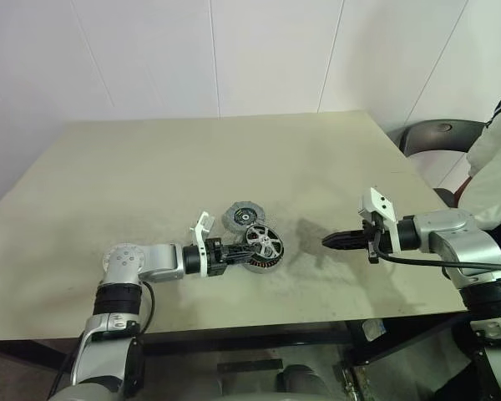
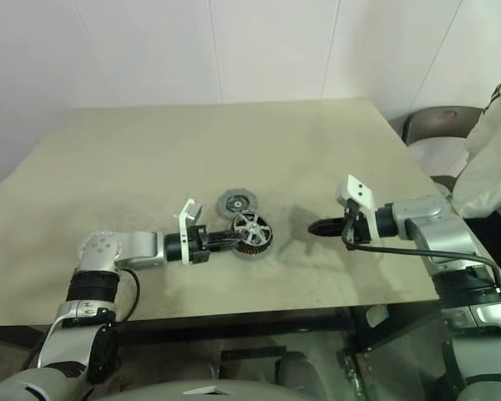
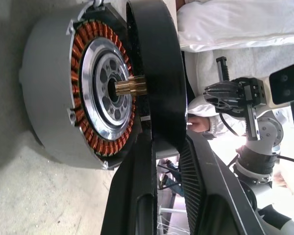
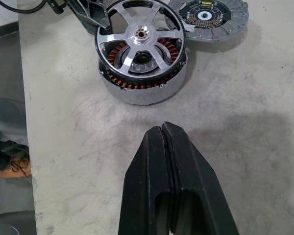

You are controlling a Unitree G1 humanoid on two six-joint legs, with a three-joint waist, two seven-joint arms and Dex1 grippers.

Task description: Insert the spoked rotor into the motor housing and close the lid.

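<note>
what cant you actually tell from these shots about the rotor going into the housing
- Left wrist view: the spoked rotor shows edge-on, so its spokes are hidden.
- Head views: too small to tell whether the rotor's shaft has entered the motor housing.
- Right wrist view: the lid is cut off by the frame edge.

Your two head views look forward and down over the surface (image 1: 234, 159) from well back, sharing nearly the same scene. Your left wrist view sits right against the motor housing (image 3: 54, 98), facing across toward the right end effector (image 3: 225, 95). Your right wrist view looks down, near, at that same housing.
</note>
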